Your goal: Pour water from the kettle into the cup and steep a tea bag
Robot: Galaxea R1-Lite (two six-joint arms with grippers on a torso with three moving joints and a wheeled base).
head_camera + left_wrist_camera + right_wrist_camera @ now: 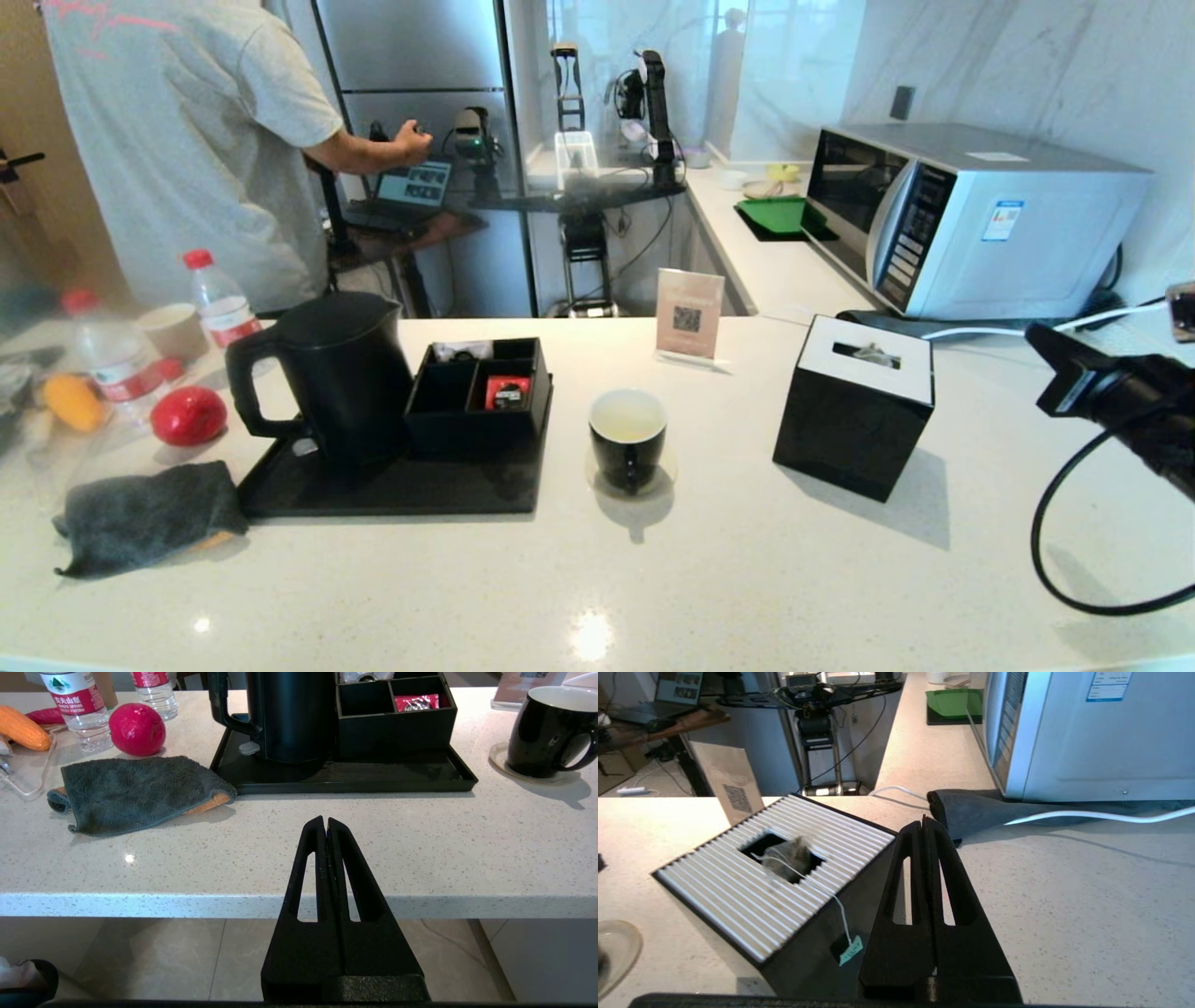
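Note:
The matte black kettle [341,373] stands upright on a black tray [392,490] at the left, its handle turned left. To its right the black cup [627,439] with a white inside rests on a clear coaster; I cannot tell whether it holds water. The tea bag [789,856] lies in the opening of a black box with a ribbed white top [752,882], and its string and tag [851,950] hang down the box's side. My right gripper [923,823] is shut and empty, just right of that box. My left gripper [326,823] is shut and empty, off the counter's front edge before the tray.
A grey cloth [145,513], a red ball [189,415], two red-capped bottles [219,303] and a tan paper cup [173,331] crowd the left. A black organiser [481,387] holding a red packet shares the tray. A microwave [971,219] stands at the back right, and a person behind the counter.

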